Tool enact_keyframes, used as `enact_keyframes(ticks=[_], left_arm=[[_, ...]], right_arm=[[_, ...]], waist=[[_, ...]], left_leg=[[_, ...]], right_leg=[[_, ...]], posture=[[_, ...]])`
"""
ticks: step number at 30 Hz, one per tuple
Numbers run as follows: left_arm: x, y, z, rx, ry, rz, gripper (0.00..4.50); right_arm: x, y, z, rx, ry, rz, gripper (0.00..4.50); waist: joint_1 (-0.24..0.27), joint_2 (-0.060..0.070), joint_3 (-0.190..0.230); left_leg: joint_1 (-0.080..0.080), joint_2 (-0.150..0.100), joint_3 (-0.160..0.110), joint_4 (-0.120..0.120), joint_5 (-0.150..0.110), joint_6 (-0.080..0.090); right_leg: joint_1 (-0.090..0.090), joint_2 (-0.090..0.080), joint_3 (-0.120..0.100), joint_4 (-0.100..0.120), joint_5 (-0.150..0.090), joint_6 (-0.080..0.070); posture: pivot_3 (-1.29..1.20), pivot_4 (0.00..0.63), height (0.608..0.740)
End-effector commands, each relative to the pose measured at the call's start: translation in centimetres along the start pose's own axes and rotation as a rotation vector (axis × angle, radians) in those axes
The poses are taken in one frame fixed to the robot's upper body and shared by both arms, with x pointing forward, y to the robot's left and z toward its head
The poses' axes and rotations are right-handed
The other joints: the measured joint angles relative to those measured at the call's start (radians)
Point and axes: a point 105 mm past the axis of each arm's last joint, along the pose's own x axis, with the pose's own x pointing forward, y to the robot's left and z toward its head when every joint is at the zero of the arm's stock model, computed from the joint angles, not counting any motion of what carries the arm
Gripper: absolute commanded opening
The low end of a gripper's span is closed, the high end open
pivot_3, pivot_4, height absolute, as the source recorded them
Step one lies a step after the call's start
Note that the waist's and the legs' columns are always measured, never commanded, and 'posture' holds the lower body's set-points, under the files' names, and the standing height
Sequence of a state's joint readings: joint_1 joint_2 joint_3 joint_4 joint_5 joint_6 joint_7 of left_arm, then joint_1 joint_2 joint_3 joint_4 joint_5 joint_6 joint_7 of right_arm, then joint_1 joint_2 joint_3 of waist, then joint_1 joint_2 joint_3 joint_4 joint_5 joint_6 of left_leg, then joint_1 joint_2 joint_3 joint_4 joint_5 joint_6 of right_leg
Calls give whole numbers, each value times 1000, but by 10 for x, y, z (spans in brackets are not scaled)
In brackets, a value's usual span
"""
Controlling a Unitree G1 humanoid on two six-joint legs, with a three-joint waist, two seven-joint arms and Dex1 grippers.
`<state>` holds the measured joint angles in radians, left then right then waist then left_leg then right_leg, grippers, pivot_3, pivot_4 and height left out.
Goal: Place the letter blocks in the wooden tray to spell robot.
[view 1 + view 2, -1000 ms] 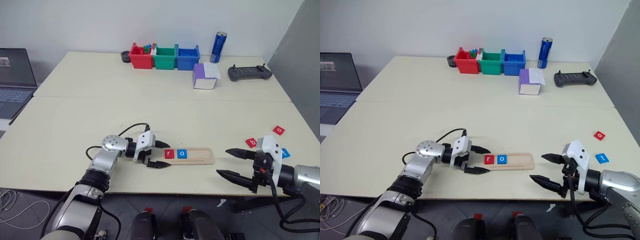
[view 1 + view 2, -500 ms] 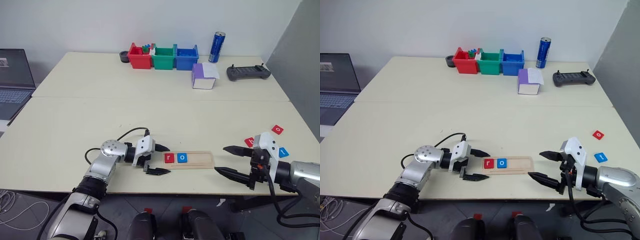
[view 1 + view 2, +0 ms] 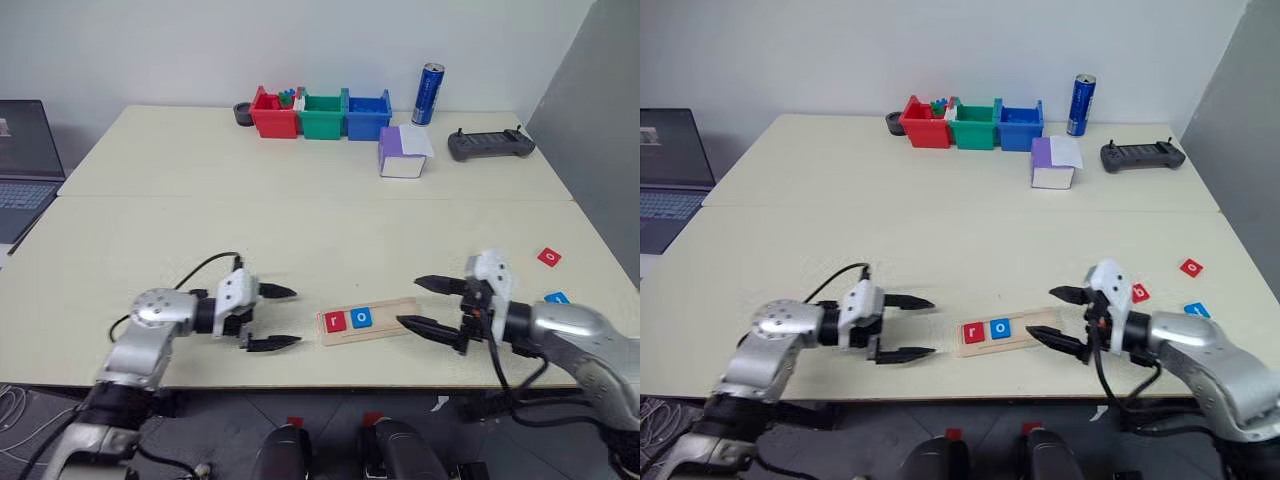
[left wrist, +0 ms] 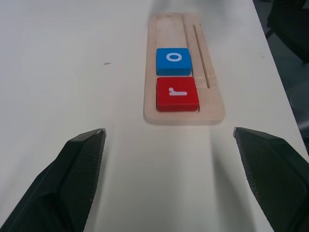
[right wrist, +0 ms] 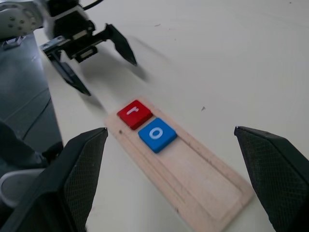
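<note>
Nearest the robot, along the table's [image 3: 150, 240] front edge, sits the wooden tray [image 3: 405, 321], a pale flat strip lying roughly left-right. In its groove are 2 letter blocks side by side at the left end: a red "r" block [image 3: 335, 321] and a blue "o" block [image 3: 361, 318], touching or nearly so. The rest of the groove is bare, w/ room for 3 more.

The left gripper [image 3: 272, 318] hovers a little way left of the tray, its black fingers spread wide, holding nothing. The right gripper [image 3: 421, 304] is at the tray's right end, fingers also wide apart & empty, one above the tray end, one just at it; contact can't be told.

Farther right, near the table's right edge, lie the loose blocks: a red one [image 3: 1140, 294] just behind the right wrist, a blue one [image 3: 1197, 309] beside it, another red one [image 3: 1191, 267] beyond. Letters there are too small to read.

Likely handling: the tiles look light, stiff & thin, so they sit low on the tabletop; a pinch across 2 opposite edges from above seems best, and the smooth faces may slide if nudged. The tray also looks light and could shift when bumped.

At the far edge: coloured bins [image 3: 320, 113], a blue can [image 3: 430, 80], a purple-white box [image 3: 402, 153], a black controller [image 3: 490, 145].
</note>
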<state>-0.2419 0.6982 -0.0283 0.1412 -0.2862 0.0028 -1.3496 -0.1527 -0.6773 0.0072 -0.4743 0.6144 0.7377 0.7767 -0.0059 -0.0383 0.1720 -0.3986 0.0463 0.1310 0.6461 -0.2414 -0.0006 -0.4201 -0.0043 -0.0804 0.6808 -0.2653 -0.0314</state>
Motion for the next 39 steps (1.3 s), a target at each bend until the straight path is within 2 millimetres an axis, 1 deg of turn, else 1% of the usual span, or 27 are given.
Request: enact_keyframes(ticks=[1, 4, 7, 12, 17, 18, 19, 20, 22, 23, 25, 26, 27, 28, 29, 30, 32, 36, 39], left_arm=[[-18, -3, 2, 40, 0, 16, 4462], [-22, -8, 4, 28, -13, 20, 4462], [-22, -14, 7, 15, -27, 12, 4500], [-22, -18, 3, -1, -14, 16, 4500], [-22, -17, 3, -5, -9, 19, 4500], [-22, -17, 3, -4, -10, 19, 4500], [-22, -16, 4, -3, -11, 19, 4500], [-22, -15, 4, -2, -12, 18, 4500], [-22, -12, 5, -1, -13, 20, 4500], [-23, -10, 5, 1, -12, 21, 4500], [-26, -7, 3, 1, -8, 22, 4500], [-27, -7, 3, 0, -7, 21, 4500], [-28, -6, 2, 1, -5, 19, 4500], [-29, -5, 2, 2, -6, 15, 4500], [-28, -3, 3, 2, -12, 14, 4500], [-28, 0, 3, 4, -20, 16, 4500], [-26, 2, 4, 5, -29, 12, 4500], [-21, 3, 4, 9, -35, -9, 4500], [-17, 5, 8, 25, -42, -17, 4500]], right_arm=[[10, -8, -8, -26, 11, -21, 4500], [16, -9, -14, -41, 29, -17, 4500], [18, -6, -13, -52, 24, 11, 3912], [28, 3, -16, -85, 38, 61, 2130], [38, 5, -18, -107, 45, 68, 450], [38, 5, -17, -109, 43, 66, 32], [36, 3, -16, -110, 40, 62, 8], [32, 2, -12, -106, 28, 59, 8], [16, 5, 1, -71, -5, 76, 8], [7, 1, 8, -57, -32, 51, 8], [-11, -9, 16, -52, -58, -26, 8], [-16, -12, 17, -46, -59, -53, 173], [-26, -19, 14, -40, -42, -110, 366], [-36, -27, 11, -29, -26, -171, 596], [-52, -41, 5, -8, -13, -266, 916], [-65, -52, 0, 4, 0, -344, 1255], [-86, -67, -8, 34, 8, -446, 1978], [-109, -84, -12, 74, -15, -542, 3369], [-121, -93, -20, 83, 18, -581, 4439]], waist=[[2, 0, 0], [8, 0, 0], [8, 0, 0], [4, 0, 0], [3, 0, 0], [4, 0, 0], [4, 0, 0], [4, 0, 0], [5, 0, 0], [6, 0, 0], [7, -1, 0], [7, -1, 0], [7, -1, 0], [7, -1, 0], [7, -1, 0], [8, -1, 0], [9, -1, 0], [2, -1, -1], [1, 0, -1]], left_leg=[[-1, 0, 0, 0, 0, 0], [-1, -1, 1, 1, 0, 0], [-1, -1, 1, 1, 0, 0], [0, -1, 1, 0, 0, 0], [0, 0, 1, 0, 0, 0], [0, 0, 1, 0, 0, 0], [0, 0, 1, 0, 0, 0], [0, 0, 1, 0, 0, 0], [-1, 0, 1, 0, 0, 1], [-1, -1, 1, 0, 0, 1], [-1, -1, 1, 0, 0, 1], [-1, -1, 1, 0, 0, 0], [-1, -1, 1, 0, 0, 0], [-1, -1, 1, 0, 0, 0], [-1, -1, 1, 0, 0, 0], [-1, -1, 1, 0, 0, 0], [-1, -1, 1, 0, 0, 1], [0, -1, 2, 0, 0, 1], [1, 0, 1, 0, 0, 1]], right_leg=[[0, 0, 0, 0, 0, 0], [0, -1, 0, -1, 0, 0], [0, -2, 0, -1, 0, 0], [0, -2, 0, 0, 0, 0], [0, -1, 0, 1, 0, 0], [0, -1, 0, 1, 0, 0], [0, -1, 0, 0, 0, 0], [0, -1, 0, 0, 0, 0], [-1, -1, 0, 0, 0, 0], [-1, -1, 0, 0, 0, 0], [0, -1, 0, 0, 0, 0], [0, -1, 0, 0, 0, 0], [0, -1, 0, 0, 0, 0], [0, -1, 0, 0, 0, 0], [0, -1, 0, 0, 0, 0], [0, -1, 0, 0, 0, 0], [0, -2, 0, 0, 0, 0], [0, -1, 0, 0, 0, 0], [0, 0, 0, 1, 0, 0]], posture=[[0, 150, 740], [0, 150, 740], [0, 150, 740], [0, 150, 740], [0, 150, 740], [0, 150, 740], [0, 150, 740], [0, 150, 740], [0, 150, 740], [0, 150, 740], [0, 150, 740], [0, 150, 740], [0, 150, 740], [0, 150, 740], [0, 150, 740], [0, 150, 740], [0, 150, 740], [0, 150, 740], [0, 150, 740]])
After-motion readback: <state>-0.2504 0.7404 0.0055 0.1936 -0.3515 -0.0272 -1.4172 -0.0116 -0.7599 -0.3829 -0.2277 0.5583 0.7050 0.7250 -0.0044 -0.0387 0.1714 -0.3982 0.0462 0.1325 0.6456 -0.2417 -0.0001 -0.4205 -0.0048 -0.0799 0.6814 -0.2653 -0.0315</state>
